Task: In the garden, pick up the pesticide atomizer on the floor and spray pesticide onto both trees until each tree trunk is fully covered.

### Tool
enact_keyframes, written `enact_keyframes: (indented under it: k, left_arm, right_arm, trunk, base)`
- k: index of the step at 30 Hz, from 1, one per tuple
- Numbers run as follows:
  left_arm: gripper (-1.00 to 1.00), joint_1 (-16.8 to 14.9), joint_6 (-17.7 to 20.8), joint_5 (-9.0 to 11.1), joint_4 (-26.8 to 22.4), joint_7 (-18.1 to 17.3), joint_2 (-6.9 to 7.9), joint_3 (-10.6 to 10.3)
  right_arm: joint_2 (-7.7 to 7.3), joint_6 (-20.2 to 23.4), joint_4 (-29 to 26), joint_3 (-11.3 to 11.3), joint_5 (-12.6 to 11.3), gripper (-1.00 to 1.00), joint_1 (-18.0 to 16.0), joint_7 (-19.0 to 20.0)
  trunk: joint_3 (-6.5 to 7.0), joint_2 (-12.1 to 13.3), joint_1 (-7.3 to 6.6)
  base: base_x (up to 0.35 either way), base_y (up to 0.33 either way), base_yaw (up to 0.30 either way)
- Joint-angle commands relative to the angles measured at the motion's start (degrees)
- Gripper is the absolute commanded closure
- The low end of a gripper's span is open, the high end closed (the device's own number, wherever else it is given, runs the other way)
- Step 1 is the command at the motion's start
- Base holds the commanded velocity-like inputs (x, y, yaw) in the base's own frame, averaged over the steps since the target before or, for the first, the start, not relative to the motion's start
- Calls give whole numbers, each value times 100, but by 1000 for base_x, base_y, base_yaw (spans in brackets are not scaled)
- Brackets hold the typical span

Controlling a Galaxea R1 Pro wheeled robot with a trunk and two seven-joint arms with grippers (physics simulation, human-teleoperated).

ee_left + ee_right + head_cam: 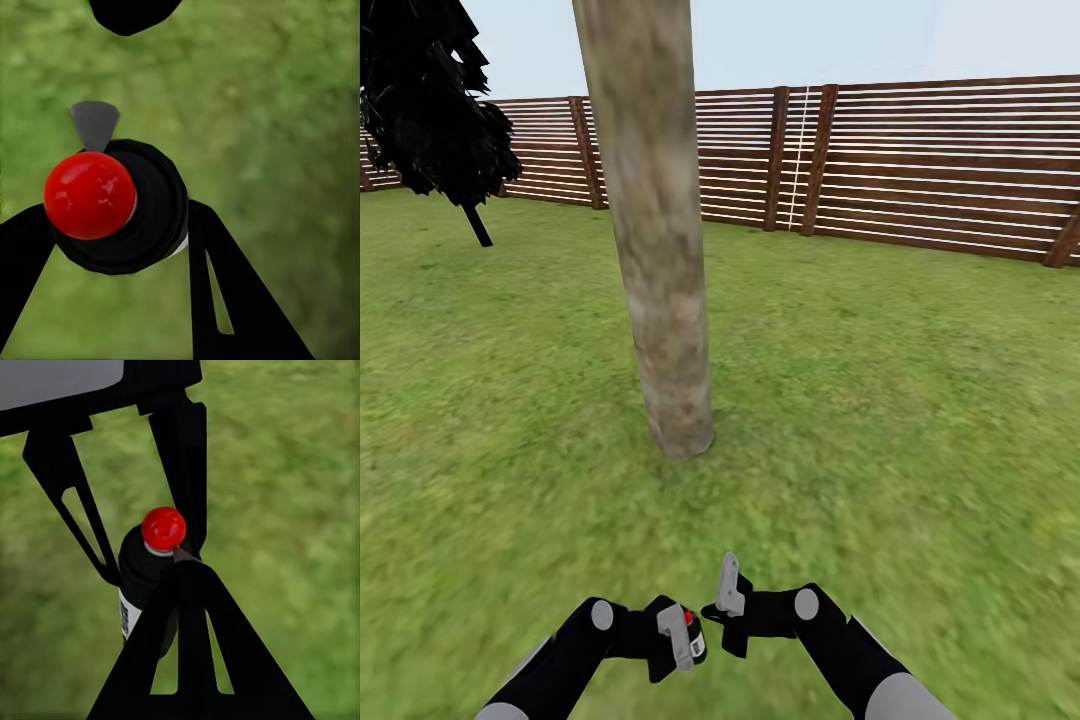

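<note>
Closest to us, our left gripper (678,637) pinched the pesticide atomizer (120,206) between its fingers, red cap up. Our right gripper (728,592) was closed. We judged the nozzle needed lifting toward the tree trunk (655,240) ahead before spraying.

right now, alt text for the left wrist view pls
Close-up of the pesticide atomizer seen from above, a round black body with a glossy red ball top, clamped between the left gripper's two black fingers. Blurred green lawn lies behind it.
</note>
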Motion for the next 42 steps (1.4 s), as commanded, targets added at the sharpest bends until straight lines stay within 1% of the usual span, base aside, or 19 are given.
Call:
enact_keyframes:
  k: [1,11,19,30,35,42]
  left_arm:
    - [100,-1,-4,3,0,-1,-3,2]
    - [100,-2,-9,22,0,-3,-21,4]
    - [100,-2,-9,23,0,-3,-86,4]
    - [100,-2,-9,23,0,-3,-91,4]
    - [100,-2,-10,23,0,-3,-174,0]
    - [100,-10,-9,23,0,-3,-182,1]
  right_arm:
    - [0,-1,0,0,1,100,0,0]
    - [0,-4,0,-8,3,100,0,0]
    - [0,-2,0,-9,3,100,0,0]
    - [0,0,0,-9,3,100,0,0]
    - [0,0,0,-9,3,100,0,0]
    - [-4,-1,0,-9,3,100,0,0]
  trunk:
    - [0,0,0]
    - [0,0,0]
    - [0,0,0]
    - [0,0,0]
    - [0,0,0]
    - [0,0,0]
  base:
    - [0,0,0]
    - [0,0,0]
    - [0,0,0]
    - [0,0,0]
    - [0,0,0]
    - [0,0,0]
